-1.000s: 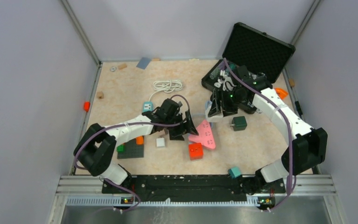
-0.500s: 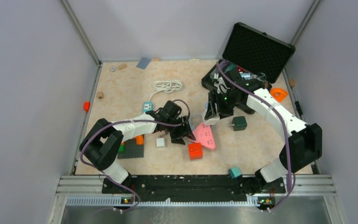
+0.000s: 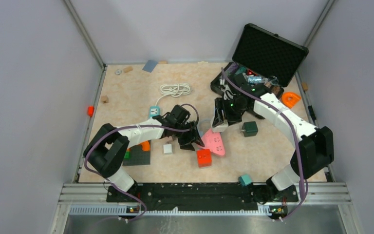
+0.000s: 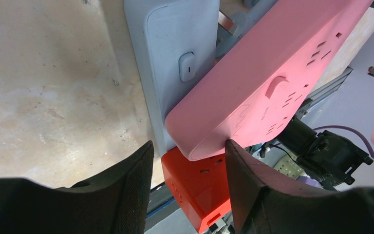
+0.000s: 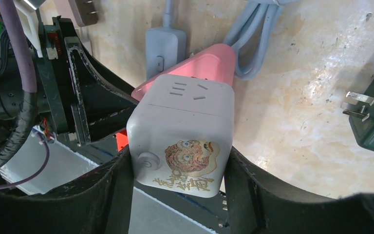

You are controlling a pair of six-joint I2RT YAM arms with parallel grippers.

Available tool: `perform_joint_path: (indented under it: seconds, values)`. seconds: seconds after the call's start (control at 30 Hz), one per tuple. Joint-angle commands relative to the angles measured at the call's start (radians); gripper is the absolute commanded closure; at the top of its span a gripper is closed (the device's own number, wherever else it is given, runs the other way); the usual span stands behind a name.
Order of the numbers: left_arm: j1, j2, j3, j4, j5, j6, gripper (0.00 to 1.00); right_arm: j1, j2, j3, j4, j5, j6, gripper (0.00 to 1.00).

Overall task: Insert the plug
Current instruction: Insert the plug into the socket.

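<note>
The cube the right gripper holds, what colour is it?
Cube: pale grey, animal sticker; best in right wrist view.

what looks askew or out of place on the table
The pink power strip lies askew: it is stacked slantwise across the grey power strip, its end overhanging the orange cube socket, so it does not sit flat.

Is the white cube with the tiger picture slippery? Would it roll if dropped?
Maybe a little slippery: the white cube looks smooth with rounded edges. Its flat sides should give the right gripper a steady hold. Being boxy, it would likely tumble, not roll.
</note>
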Motion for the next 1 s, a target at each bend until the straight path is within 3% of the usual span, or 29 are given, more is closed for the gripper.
perform_joint_path:
  seconds: [0.0,0.97]
  values:
    - [-0.001,0.048,-0.02,-0.074,-0.089,0.018,0.44,0.019,-0.011,-0.023,0.06,0.032,0.041,1.0]
    - [-0.001,0.068,-0.021,-0.065,-0.078,0.023,0.48,0.02,-0.032,-0.191,0.187,0.1,0.052,1.0]
